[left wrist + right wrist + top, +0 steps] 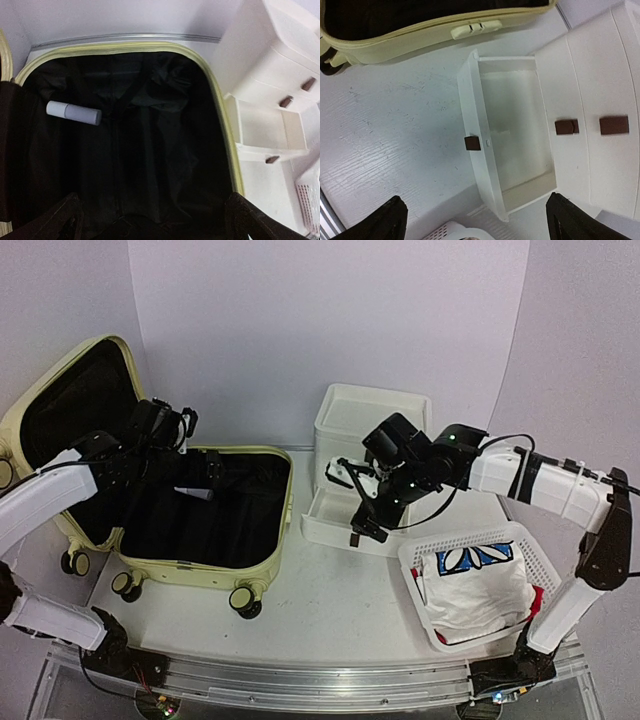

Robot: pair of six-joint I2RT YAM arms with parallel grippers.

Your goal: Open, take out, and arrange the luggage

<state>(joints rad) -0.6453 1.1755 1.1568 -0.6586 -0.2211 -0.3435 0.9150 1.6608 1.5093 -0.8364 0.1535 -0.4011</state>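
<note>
Two arms are reaching over a white worktop with a faint wood-grain texture, and smooth pale walls are closing it in behind. The luggage, a glossy yellow-green hard shell with rounded corners and black-and-cream casters, is lying open at the worktop's left, its lid leaning up at the far left. Wrinkled black fabric is lining it, and a small pale cylinder is resting there. The left pincer is hovering over the lining, fingers spread wide, empty. The right pincer, equally spread and empty, is hanging above the pulled-out bottom drawer of a white plastic drawer box.
</note>
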